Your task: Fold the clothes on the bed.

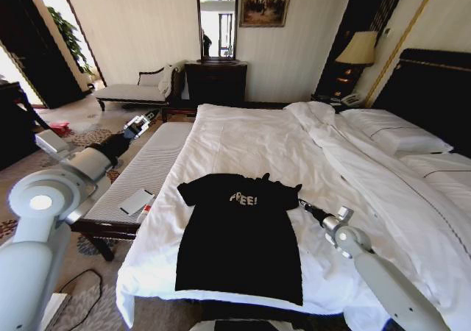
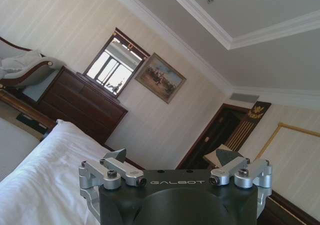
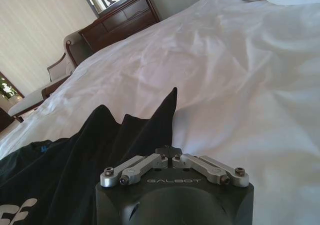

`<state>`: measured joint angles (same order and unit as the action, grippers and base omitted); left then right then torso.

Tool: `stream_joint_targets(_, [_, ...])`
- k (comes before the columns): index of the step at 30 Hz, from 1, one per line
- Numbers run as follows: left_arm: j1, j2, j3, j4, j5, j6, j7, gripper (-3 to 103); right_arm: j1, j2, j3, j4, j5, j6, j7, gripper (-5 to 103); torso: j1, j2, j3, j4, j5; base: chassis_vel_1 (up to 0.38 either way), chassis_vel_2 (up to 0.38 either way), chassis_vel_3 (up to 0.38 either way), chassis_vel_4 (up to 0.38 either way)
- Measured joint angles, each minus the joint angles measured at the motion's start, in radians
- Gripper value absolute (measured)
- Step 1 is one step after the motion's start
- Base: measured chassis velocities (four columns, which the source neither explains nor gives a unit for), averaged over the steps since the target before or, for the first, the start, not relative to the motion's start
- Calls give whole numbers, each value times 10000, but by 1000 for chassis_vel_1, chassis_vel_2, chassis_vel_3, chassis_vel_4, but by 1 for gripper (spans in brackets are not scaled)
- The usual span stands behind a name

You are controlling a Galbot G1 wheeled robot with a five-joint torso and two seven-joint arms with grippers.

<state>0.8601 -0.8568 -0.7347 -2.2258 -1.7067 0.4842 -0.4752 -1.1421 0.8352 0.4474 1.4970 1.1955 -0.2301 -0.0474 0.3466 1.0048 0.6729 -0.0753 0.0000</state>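
Observation:
A black short-sleeved T-shirt (image 1: 237, 239) with white "FREE" lettering lies flat, chest up, near the foot edge of the bed (image 1: 243, 143). My right gripper (image 1: 303, 205) is low on the sheet at the shirt's right sleeve. In the right wrist view its fingers (image 3: 171, 152) are shut, with the black sleeve fabric (image 3: 125, 145) reaching up to the tips and a pointed fold standing up beyond. My left gripper (image 1: 140, 125) is raised out over the bench, away from the shirt. The left wrist view shows it (image 2: 174, 157) open with nothing between its fingers.
A striped bench (image 1: 151, 165) runs along the bed's left side with a white booklet (image 1: 136, 201) on it. The rumpled white duvet (image 1: 368, 176) and pillows (image 1: 397, 132) fill the bed's right side. A dark dresser with mirror (image 1: 215, 81) and a pale chaise (image 1: 140, 92) stand at the far wall.

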Motion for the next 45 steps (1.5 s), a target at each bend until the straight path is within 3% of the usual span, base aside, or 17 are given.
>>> stream_joint_targets(9, [-37, -82, 88, 109, 31, 0, 26, 100, -232, -12, 142, 92, 127, 7, 6, -3, 0, 0, 0, -2, -2, 0, 0, 0, 0])
stream_joint_targets(12, [-47, -48, 117, 111, 55, 0, 27, 100, -42, 142, -120, 74, 522, -21, 39, 13, 0, 0, 0, 2, 0, 0, 0, 0, 0])
stream_joint_targets(14, [-47, -35, 117, 111, 54, 0, 27, 100, -13, 169, -163, 68, 553, -27, 43, 13, 0, 0, 0, 2, 0, 0, 0, 0, 0])
stream_joint_targets(15, [-40, 3, 101, 104, 54, 0, 27, 100, 60, 230, -271, 4, 599, -44, 82, 24, 0, 0, 0, 2, 0, 0, 0, 0, 0])
stream_joint_targets(20, [-2, 80, 43, 72, 46, 0, 27, 100, 259, 342, -498, -296, 587, -73, 154, 34, 0, 0, 0, 3, 0, 0, 0, 0, 0])
stream_joint_targets(21, [3, 95, 35, 69, 43, 0, 27, 100, 302, 359, -539, -357, 569, -77, 155, 45, 0, 0, 0, 2, 0, 0, 0, 0, 0])
stream_joint_targets(24, [4, 93, 34, 68, 43, 0, 28, 100, 310, 362, -561, -373, 544, -84, 122, 51, 0, 0, 0, 0, 0, 0, 0, 0, 0])
stream_joint_targets(26, [12, 65, 60, 44, 53, 0, 24, 100, 310, 362, -578, -392, 464, -93, 3, 64, 0, 0, 0, 0, -1, 0, 0, 0, 0])
stream_joint_targets(30, [19, 43, 83, 18, 70, 1, 17, 100, 309, 361, -578, -398, 431, -96, -68, 57, 0, 0, 0, 0, -1, 0, 0, 0, 0])
stream_joint_targets(33, [26, 41, 85, -16, 77, -2, 7, 100, 293, 354, -560, -398, 375, -99, -113, 41, 1, 0, 0, 0, 0, 0, 0, 0, 0])
stream_joint_targets(35, [32, 43, 81, -26, 78, -6, 6, 100, 283, 351, -553, -395, 349, -98, -121, 41, 0, 0, 0, 0, 0, 0, 0, 0, 0])
stream_joint_targets(36, [50, 48, 57, -48, 83, -19, 4, 100, 269, 348, -539, -380, 300, -99, -130, 30, 0, 0, -1, 0, 0, 0, 0, 0, 0])
stream_joint_targets(38, [56, 50, 49, -55, 84, -23, 3, 100, 264, 346, -533, -372, 294, -99, -131, 30, 0, 0, 0, 0, 0, 0, 0, 0, 0])
stream_joint_targets(41, [93, 48, 8, -102, 89, -26, -1, 100, 234, 340, -499, -327, 242, -93, -148, 14, 0, 0, -1, 0, 0, 0, 0, 0, 0])
stream_joint_targets(45, [139, 26, -19, -120, 113, -28, -4, 100, 138, 339, -369, -238, 177, 11, -174, 2, 0, 0, 0, 1, 1, 0, 0, 0, 0])
